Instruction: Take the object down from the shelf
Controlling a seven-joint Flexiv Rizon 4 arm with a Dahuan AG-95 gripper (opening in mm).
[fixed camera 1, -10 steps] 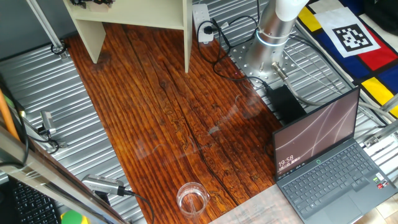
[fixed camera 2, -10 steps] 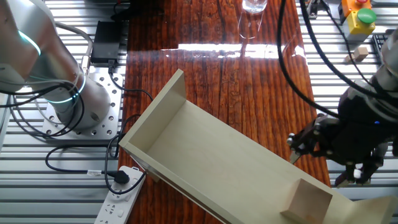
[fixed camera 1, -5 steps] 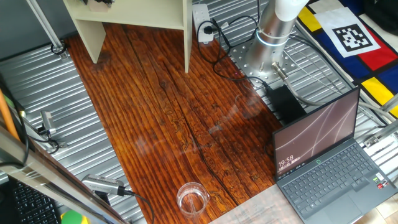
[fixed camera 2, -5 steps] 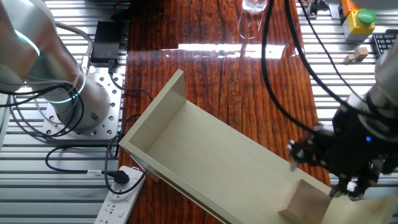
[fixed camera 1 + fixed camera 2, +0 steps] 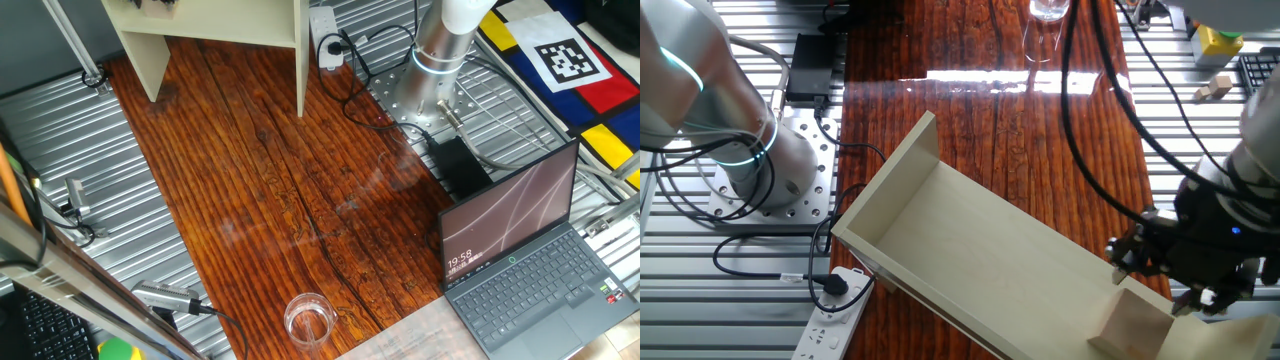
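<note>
Black gripper, as I read it from the other fixed view: hanging just above the wooden cube, jaws visibly open. Cube: resting on the cream shelf board, near its end. Drinking glass: on the dark wood table, well apart. Laptop: beside the table.

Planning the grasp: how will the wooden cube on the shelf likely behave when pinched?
The wooden cube looks rigid and flat-faced, so it probably won't deform or roll. Being small, plain wood, it is likely light. On the smooth shelf it may slide if the claw nudges it.
</note>
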